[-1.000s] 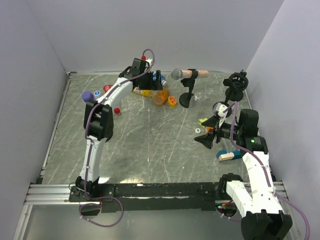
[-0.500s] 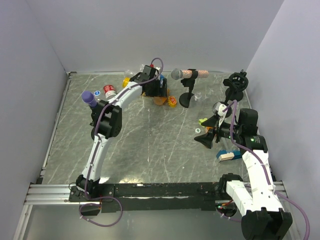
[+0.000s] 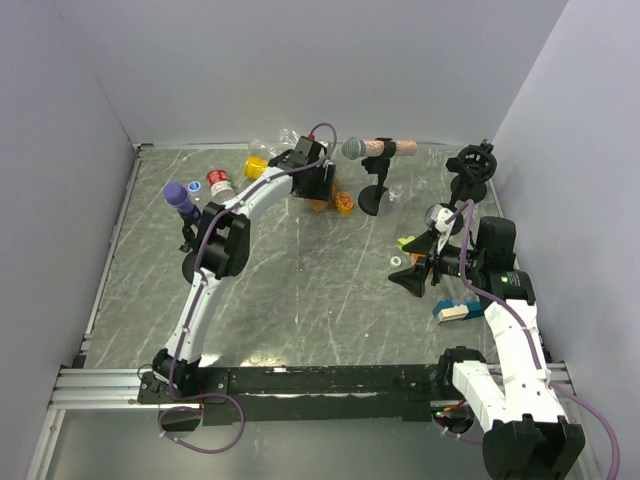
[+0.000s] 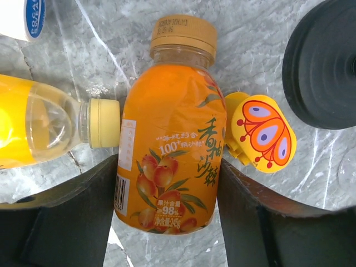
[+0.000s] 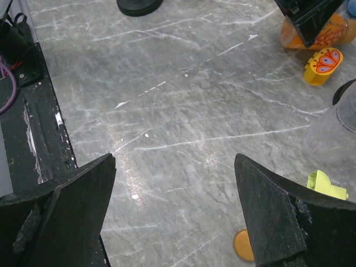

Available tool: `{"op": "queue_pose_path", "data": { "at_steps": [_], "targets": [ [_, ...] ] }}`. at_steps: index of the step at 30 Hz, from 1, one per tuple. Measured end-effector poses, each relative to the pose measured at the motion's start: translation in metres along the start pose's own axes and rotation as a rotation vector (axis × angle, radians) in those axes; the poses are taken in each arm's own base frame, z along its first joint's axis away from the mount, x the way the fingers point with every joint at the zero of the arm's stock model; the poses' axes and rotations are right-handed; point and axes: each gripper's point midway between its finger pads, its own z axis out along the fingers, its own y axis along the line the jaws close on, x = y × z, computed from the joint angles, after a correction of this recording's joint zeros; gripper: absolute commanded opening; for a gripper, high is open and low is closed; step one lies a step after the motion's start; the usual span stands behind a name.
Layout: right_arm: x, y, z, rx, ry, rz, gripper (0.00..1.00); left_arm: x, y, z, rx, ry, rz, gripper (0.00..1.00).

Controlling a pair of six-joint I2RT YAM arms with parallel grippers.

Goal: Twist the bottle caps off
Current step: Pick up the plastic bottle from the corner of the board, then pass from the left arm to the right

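Hazard: the orange bottle (image 4: 169,150) lies flat on the bench (image 4: 261,33) just beside the black stand base (image 4: 325,61), and it may roll or slip if the left hand (image 4: 167,186) bites unevenly. The yellow cap (image 4: 104,123) of the yellow bottle (image 4: 33,128) touches its flank and could be nudged or pinched. The left arm (image 3: 215,245) reaches far out, hand pointing down, fingers (image 4: 67,222) flanking the bottle's body; I cannot confirm a firm clamp. The orange-brown cap (image 4: 183,36) is on. The right hand (image 5: 175,219) hovers open, well apart from that base.
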Motion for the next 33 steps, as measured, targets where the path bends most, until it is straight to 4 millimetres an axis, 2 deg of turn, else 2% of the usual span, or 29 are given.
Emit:
{"op": "queue_pose_path", "data": {
  "at_steps": [4,8,12,19,21,24,26,28,31,33],
  "targets": [
    [0.000,0.000,0.000,0.001,0.001,0.001,0.94,0.005,0.002,-0.002,-0.004,-0.001,0.007,0.36],
    [0.000,-0.001,0.000,0.002,0.002,0.001,0.94,0.024,0.007,-0.025,-0.020,0.029,0.009,0.30],
    [0.001,-0.001,0.000,0.002,0.002,0.001,0.94,0.040,0.009,-0.068,-0.023,0.028,0.019,0.28],
    [0.001,-0.001,0.000,0.003,0.003,0.001,0.94,0.043,0.001,-0.155,0.031,-0.085,0.055,0.24],
    [0.001,-0.001,0.000,0.002,0.002,0.001,0.95,0.054,0.000,-0.178,0.056,-0.117,0.070,0.24],
    [0.000,0.001,0.000,-0.007,-0.002,0.001,0.96,0.082,-0.005,-0.207,0.101,-0.139,0.118,0.25],
    [-0.001,0.004,0.001,-0.027,-0.011,0.005,0.98,0.106,-0.019,-0.224,0.149,-0.155,0.200,0.24],
    [-0.003,0.008,0.002,-0.058,-0.024,0.019,0.99,0.128,-0.043,-0.239,0.220,-0.184,0.310,0.24],
    [-0.005,0.018,0.006,-0.141,-0.053,0.076,0.98,0.166,-0.092,-0.267,0.383,-0.250,0.508,0.23],
    [-0.003,0.025,0.009,-0.210,-0.071,0.151,0.98,0.180,-0.115,-0.284,0.461,-0.304,0.599,0.23]
  ]
}}
